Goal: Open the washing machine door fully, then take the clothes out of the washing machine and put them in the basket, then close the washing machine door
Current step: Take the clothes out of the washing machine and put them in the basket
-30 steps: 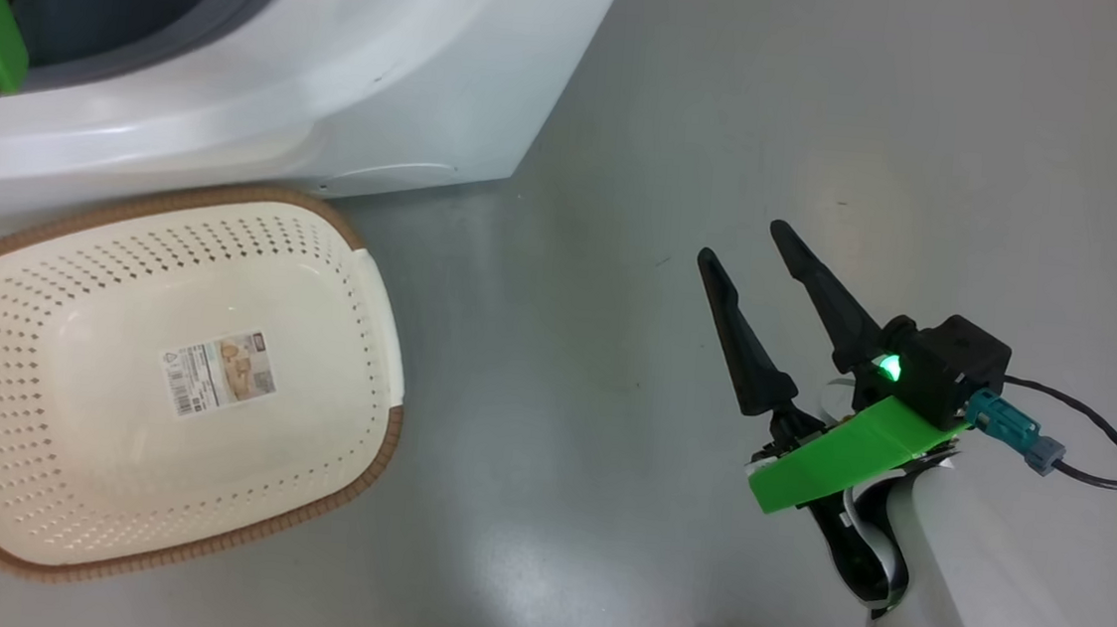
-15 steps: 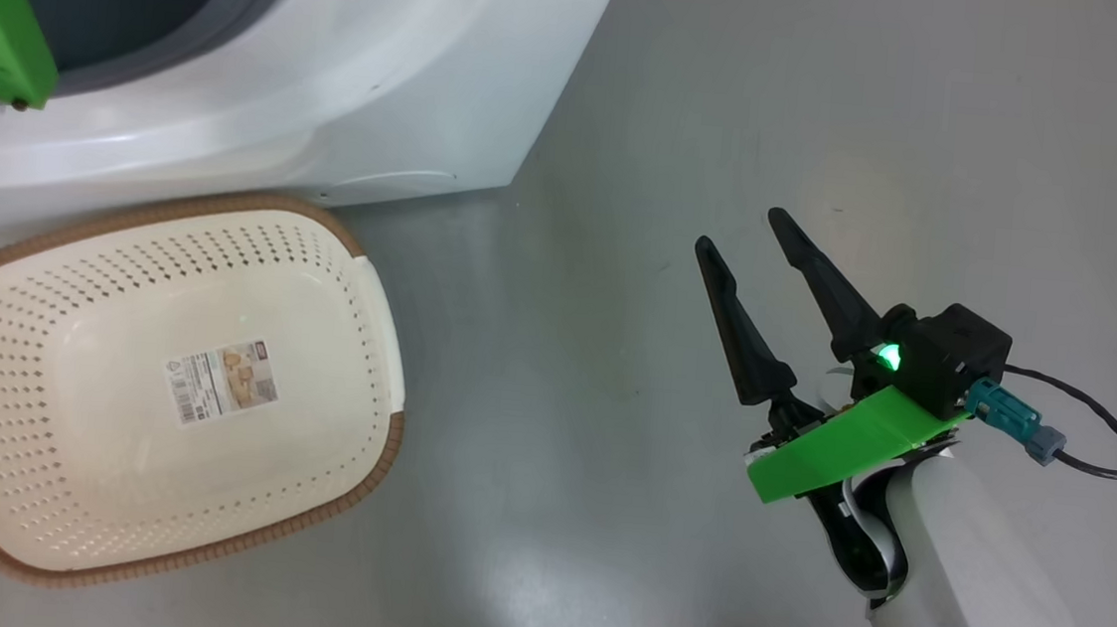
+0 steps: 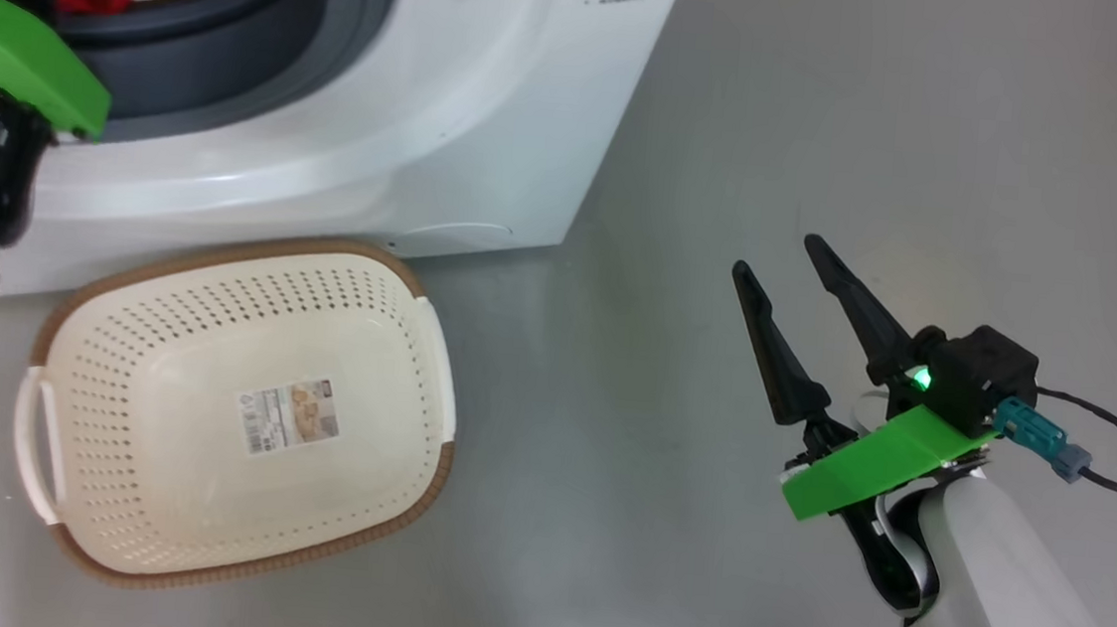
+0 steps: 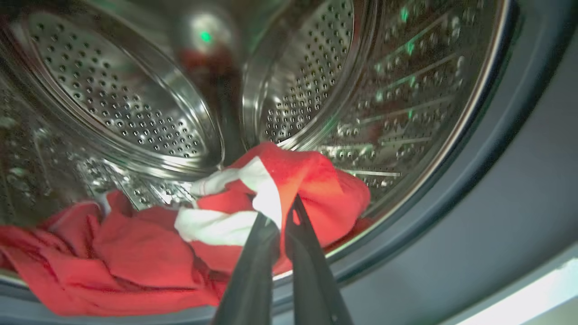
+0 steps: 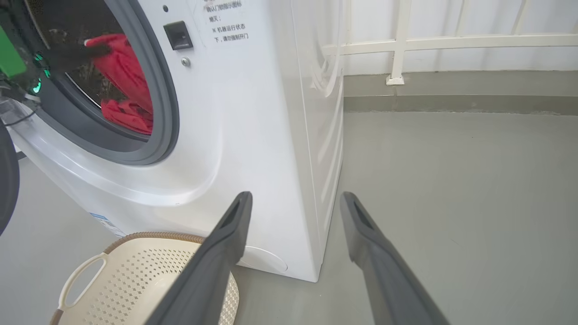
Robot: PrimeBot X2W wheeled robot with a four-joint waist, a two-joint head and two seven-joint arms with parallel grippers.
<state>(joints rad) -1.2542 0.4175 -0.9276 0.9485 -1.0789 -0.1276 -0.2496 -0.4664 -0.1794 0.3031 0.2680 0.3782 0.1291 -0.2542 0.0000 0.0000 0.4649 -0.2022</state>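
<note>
The clothes [image 4: 135,253] are showing bright red with white bands. The basket [image 3: 159,317] is presenting cream with dotted perforations and a brown woven rim. The washing machine [image 3: 493,129] is appearing white

The head view looks steeply down from above, the washing machine [image 3: 383,140] front at far left and the basket [image 3: 148,341] near left. The right wrist view sits low on the right — facing that same front and basket. The left wrist view is close in the drum [image 4: 135,90] mouth, sharing the clothes [image 4: 135,253] with the right wrist view.
</note>
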